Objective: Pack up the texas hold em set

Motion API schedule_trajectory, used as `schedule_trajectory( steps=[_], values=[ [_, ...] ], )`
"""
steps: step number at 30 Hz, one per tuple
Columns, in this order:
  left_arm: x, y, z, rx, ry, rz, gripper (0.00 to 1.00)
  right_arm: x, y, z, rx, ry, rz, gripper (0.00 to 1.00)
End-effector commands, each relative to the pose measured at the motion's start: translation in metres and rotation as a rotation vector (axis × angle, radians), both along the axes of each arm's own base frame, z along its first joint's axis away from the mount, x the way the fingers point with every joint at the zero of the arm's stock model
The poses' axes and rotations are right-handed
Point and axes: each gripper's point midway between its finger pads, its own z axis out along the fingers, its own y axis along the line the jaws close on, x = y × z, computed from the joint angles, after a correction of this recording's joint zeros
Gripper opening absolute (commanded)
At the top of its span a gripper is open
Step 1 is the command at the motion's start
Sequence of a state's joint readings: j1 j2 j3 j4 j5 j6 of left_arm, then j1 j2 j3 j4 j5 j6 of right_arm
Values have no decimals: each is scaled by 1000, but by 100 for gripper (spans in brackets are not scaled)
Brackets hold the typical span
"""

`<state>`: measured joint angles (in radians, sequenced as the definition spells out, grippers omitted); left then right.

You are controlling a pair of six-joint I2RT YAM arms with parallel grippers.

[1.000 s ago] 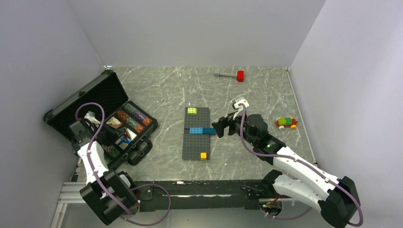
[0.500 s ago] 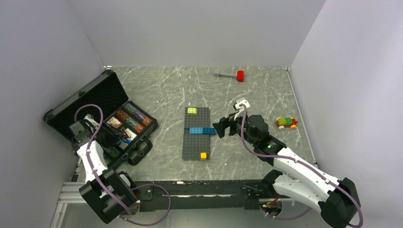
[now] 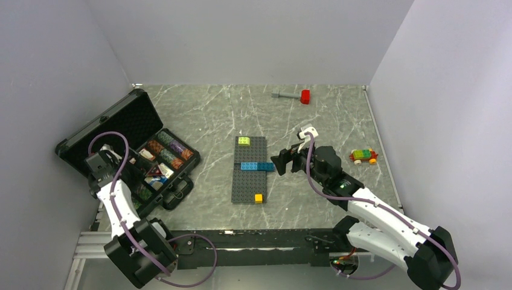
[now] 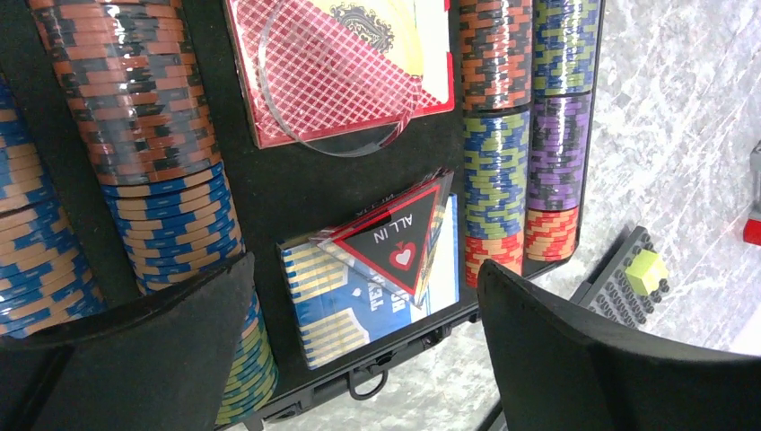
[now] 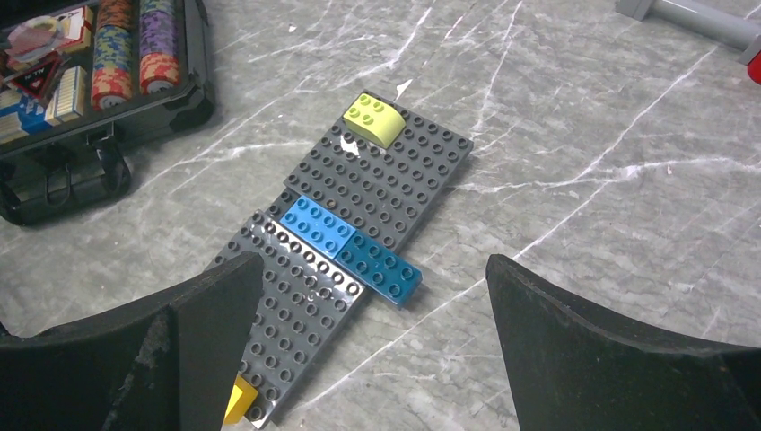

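Left wrist view: one black case (image 4: 269, 193) lies open at the left of the table (image 3: 199, 115). In it are two packs: one pink card pack (image 4: 341, 72) and one blue-white card pack (image 4: 345, 310). One red-triangle button (image 4: 399, 244) rests on the blue-white pack, right under the left gripper (image 4: 366, 269). Its jaws are wide and hold nothing. The right gripper (image 5: 374, 262) is wide too and holds nothing. It hangs just right of two grey baseplates (image 5: 395, 180), well apart from the case.

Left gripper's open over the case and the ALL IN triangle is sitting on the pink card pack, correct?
Not quite. In the left wrist view the ALL IN triangle lies on the blue-white card pack, not the pink card pack. The left gripper is indeed open over the case.
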<state>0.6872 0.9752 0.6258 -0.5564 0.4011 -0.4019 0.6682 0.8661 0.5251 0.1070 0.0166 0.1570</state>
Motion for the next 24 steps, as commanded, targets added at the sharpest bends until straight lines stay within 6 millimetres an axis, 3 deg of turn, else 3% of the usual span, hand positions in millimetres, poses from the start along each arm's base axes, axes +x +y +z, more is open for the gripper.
schedule_trajectory(
  steps=[1,7,11,17,24],
  values=[
    [-9,21,10,107,43,66,99,2,0,13,26,-47,6,100],
    [-7,25,38,353,61,19,99,2,0,15,29,-53,2,100],
    [-4,23,71,566,47,-27,99,2,0,17,30,-57,7,100],
    [20,11,114,687,-63,-121,99,1,0,17,31,-58,8,100],
    [55,16,200,810,-198,-170,99,2,0,11,10,-42,7,100]
  ],
)
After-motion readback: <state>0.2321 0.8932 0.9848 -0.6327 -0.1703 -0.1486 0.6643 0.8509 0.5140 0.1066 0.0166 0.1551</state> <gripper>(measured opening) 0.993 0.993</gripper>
